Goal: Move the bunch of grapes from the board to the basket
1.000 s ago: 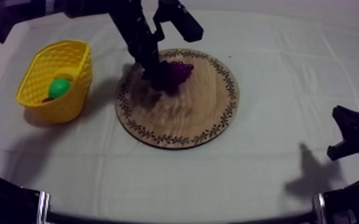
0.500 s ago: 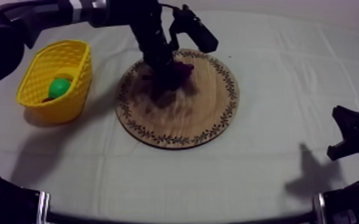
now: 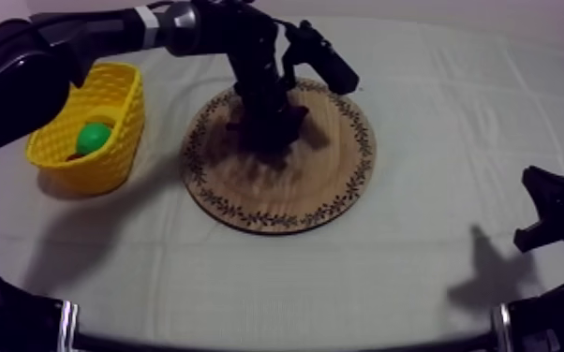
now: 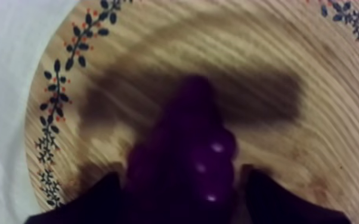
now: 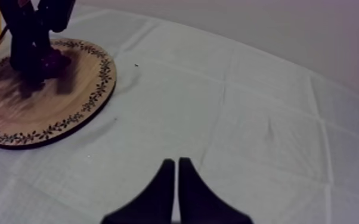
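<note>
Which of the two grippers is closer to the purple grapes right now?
Left. The left gripper is down on the wooden board, right around the grapes. The right gripper is shut, far off over the bare cloth beyond the board's edge.

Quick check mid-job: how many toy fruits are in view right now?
2. The bunch of grapes lies on the wooden board; a green fruit sits in the yellow basket. More may be hidden beneath it.

Left hand lower, now around the grapes
</note>
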You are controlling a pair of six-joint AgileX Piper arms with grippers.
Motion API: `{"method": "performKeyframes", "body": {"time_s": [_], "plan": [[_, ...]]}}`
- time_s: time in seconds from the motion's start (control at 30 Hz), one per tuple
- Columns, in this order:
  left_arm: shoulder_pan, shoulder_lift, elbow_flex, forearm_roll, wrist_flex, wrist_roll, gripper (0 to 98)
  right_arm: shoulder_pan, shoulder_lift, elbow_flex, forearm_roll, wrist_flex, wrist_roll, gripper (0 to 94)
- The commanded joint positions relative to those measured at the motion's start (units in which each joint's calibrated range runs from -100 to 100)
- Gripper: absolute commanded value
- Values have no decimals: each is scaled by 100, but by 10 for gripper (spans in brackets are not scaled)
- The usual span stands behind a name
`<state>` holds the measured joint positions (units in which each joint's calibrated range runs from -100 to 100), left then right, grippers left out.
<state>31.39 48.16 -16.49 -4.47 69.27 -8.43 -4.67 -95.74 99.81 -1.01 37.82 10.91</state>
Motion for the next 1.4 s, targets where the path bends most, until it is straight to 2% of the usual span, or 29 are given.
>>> {"method": "performKeyframes", "body": {"time_s": [0.0, 0.13, 0.37, 0.67, 0.93, 1.2, 1.37], "plan": [[10, 35, -36, -22, -35, 42, 593, 0, -1, -3, 1, 0, 0, 4], [18, 92, -90, -57, -119, 71, 460, 0, -1, -3, 1, 0, 0, 4], [7, 77, -86, -77, -208, 107, 383, 1, -1, -3, 1, 0, 0, 4], [-179, -930, 476, 50, -251, -109, 366, 0, -1, -3, 1, 0, 0, 4], [-393, -2627, 1810, 175, -72, -382, 368, 0, -1, -3, 1, 0, 2, 4], [-710, -4340, 3584, 94, 227, -533, 385, 0, -1, -3, 1, 0, 4, 4], [-925, -5047, 4018, 85, 546, -498, 401, 0, -1, -3, 1, 0, 1, 4]]}}
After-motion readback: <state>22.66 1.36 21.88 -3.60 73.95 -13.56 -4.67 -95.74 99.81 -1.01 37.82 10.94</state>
